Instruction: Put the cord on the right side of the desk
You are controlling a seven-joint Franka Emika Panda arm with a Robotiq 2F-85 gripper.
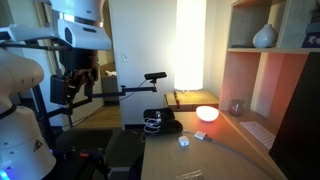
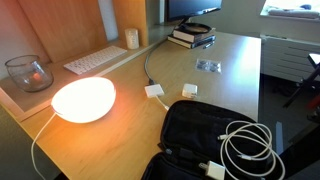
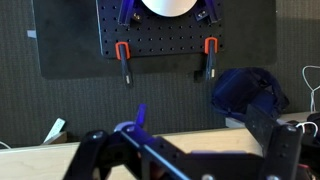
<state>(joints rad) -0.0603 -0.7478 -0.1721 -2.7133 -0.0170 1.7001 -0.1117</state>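
Observation:
The cord (image 2: 250, 147) is a thin white cable in loose loops, lying on top of a black bag (image 2: 200, 135) at the near end of the desk (image 2: 235, 85). In an exterior view the cord (image 1: 152, 124) shows as a small white coil on the bag's edge. My gripper (image 1: 73, 88) hangs in the air off the end of the desk (image 1: 220, 152), well apart from the cord. In the wrist view the gripper (image 3: 190, 162) is open, its fingers (image 3: 285, 150) wide apart with nothing between them.
A glowing round lamp (image 2: 83, 100), a glass bowl (image 2: 28, 72), a keyboard (image 2: 95, 62), stacked books (image 2: 192, 37) and two small white blocks (image 2: 155, 91) sit on the desk. A wooden shelving unit (image 1: 270, 70) rises beside it. A pegboard with tools (image 3: 160, 40) faces the wrist.

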